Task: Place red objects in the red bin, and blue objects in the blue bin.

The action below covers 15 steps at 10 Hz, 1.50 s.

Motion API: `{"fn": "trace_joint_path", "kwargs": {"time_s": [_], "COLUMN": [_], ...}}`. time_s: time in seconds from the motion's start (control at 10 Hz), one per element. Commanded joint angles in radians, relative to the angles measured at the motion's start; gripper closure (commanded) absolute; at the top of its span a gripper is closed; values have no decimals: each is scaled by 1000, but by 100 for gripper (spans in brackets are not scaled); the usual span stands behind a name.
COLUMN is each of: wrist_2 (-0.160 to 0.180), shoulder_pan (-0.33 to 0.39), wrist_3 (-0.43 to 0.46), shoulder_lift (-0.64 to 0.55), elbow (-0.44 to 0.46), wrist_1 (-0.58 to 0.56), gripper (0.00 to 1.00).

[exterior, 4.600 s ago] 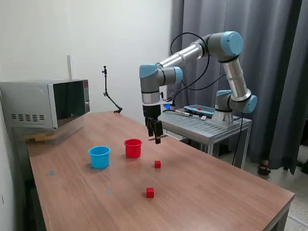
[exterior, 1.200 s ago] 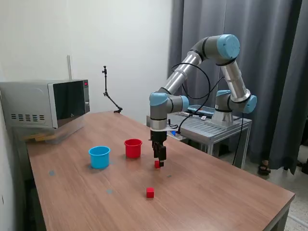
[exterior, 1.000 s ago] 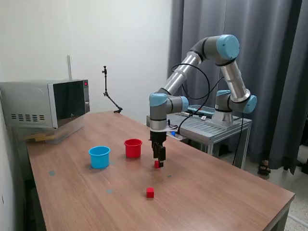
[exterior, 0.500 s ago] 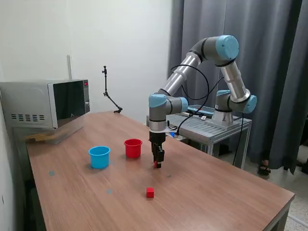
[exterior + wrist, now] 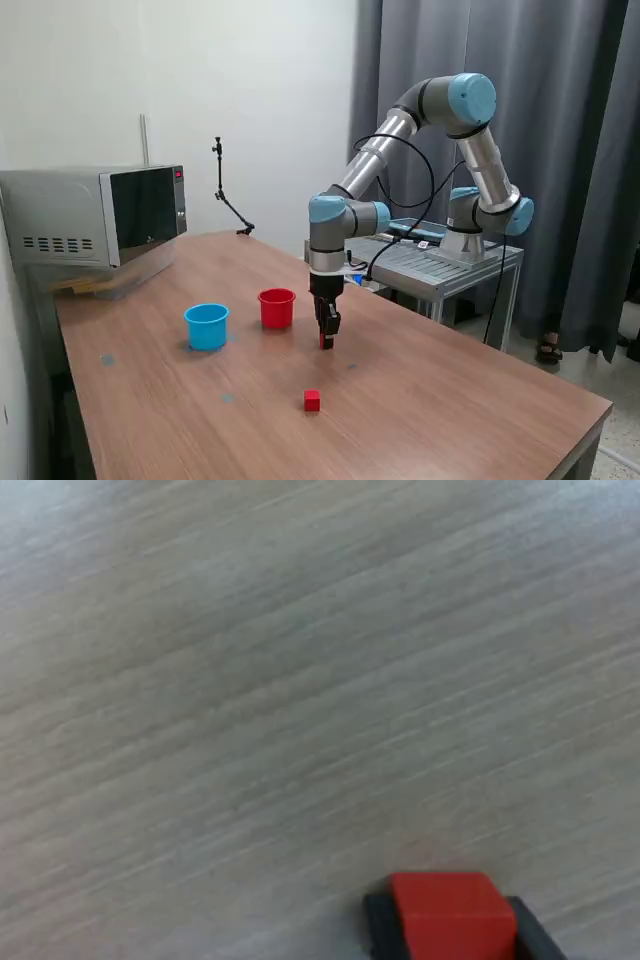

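Note:
My gripper (image 5: pixel 325 340) points straight down over the table and is shut on a small red cube (image 5: pixel 323 342), still on the wood. The wrist view shows that red cube (image 5: pixel 450 915) clamped between two dark fingers (image 5: pixel 378 928). A second red cube (image 5: pixel 312 400) lies on the table nearer the front. The red bin (image 5: pixel 276 308) stands a short way off on the exterior view's left of the gripper, and the light blue bin (image 5: pixel 206 326) sits further left. No blue cubes show on the table.
A microwave (image 5: pixel 95 215) sits at the back on the exterior view's left, and a thin black stand (image 5: pixel 226 195) rises behind the table. The arm's base is on a metal cart (image 5: pixel 430 262) at the table's far side.
The gripper came down onto the farther red cube and shut on it. In the last half second it has shifted a little left.

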Motion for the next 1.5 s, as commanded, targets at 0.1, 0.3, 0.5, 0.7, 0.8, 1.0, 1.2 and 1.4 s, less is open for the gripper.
{"fn": "trace_joint_path", "kwargs": {"time_s": [0.1,0.3,0.5,0.7,0.8,1.0,1.2,1.4], "wrist_2": [-30,-30,-32,-32,-32,-33,-35,-33], "shoulder_pan": [-5,-29,-105,-139,-143,-144,-146,-169], "wrist_3": [-7,-9,-15,-38,-41,-46,-44,-43], "shoulder_lift": [-18,-98,-173,-213,-213,-210,-206,-198], "elbow": [-15,-22,-59,-61,-65,-84,-84,-82], "wrist_1": [16,154,238,279,279,276,274,270], "gripper": [100,100,100,100,100,100,100,100]}}
